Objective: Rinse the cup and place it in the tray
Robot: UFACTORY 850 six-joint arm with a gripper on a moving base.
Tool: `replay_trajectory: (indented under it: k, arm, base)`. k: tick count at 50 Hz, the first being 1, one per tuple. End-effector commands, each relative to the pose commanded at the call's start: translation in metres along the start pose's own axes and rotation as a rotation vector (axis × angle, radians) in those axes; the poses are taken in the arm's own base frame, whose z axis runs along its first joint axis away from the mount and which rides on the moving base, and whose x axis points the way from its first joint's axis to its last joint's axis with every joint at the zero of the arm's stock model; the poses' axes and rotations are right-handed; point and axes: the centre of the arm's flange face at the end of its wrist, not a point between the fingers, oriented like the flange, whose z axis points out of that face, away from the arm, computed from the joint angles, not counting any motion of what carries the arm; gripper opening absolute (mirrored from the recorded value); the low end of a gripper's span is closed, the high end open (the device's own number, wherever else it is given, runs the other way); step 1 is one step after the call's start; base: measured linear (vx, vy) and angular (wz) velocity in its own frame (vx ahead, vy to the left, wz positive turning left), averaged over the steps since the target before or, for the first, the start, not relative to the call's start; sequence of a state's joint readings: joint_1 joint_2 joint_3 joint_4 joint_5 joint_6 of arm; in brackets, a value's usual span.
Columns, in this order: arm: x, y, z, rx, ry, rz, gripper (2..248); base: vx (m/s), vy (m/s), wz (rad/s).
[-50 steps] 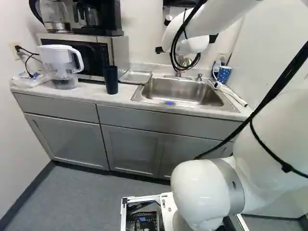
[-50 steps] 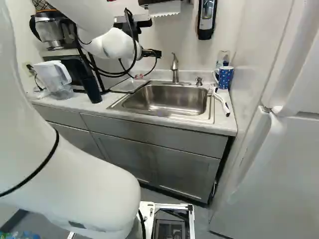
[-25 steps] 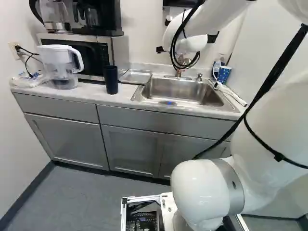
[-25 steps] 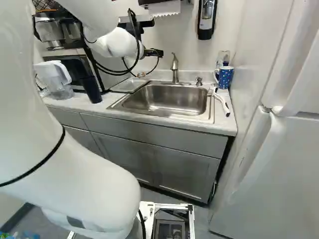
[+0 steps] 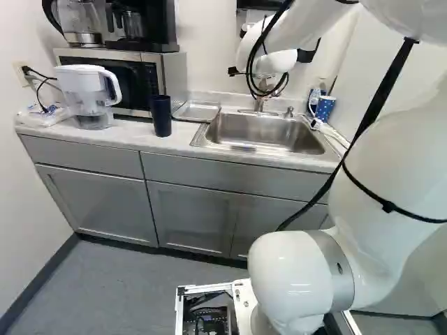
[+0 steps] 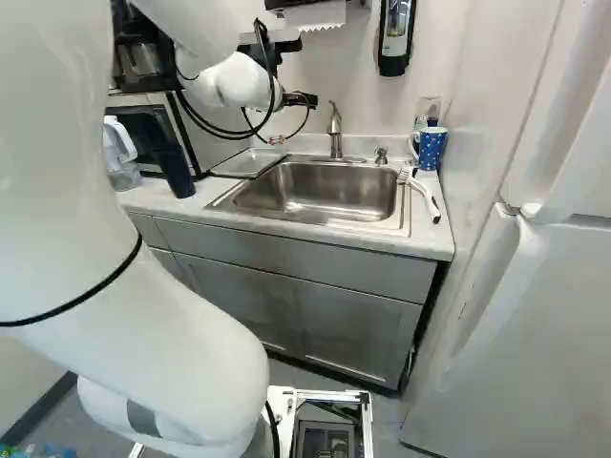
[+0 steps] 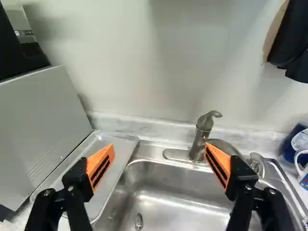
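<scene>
The gripper (image 6: 298,119) hangs above the sink (image 6: 320,191), its fingers apart. The dark cup (image 5: 160,116) stands near the counter's front edge (image 5: 174,149), beside the tray (image 5: 198,111). The blue bottle's label (image 7: 301,140) I can't make out.

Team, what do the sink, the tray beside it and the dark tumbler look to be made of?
Sink: stainless steel, satin; soft streaked reflections.
Tray: probably thin metal, dull silver-gray sheen, raised rim.
Tumbler: opaque, dark navy, fairly matte; plastic or coated metal, can't tell which.
</scene>
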State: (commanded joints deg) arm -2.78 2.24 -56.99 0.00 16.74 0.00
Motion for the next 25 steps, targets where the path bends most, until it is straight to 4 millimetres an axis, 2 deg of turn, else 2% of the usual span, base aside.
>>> replay_trajectory:
  k: [25]
  arm:
    - [0.006,0.006,0.029,-0.011,-0.014,0.003,247]
  base:
    - [0.0,0.0,0.0]
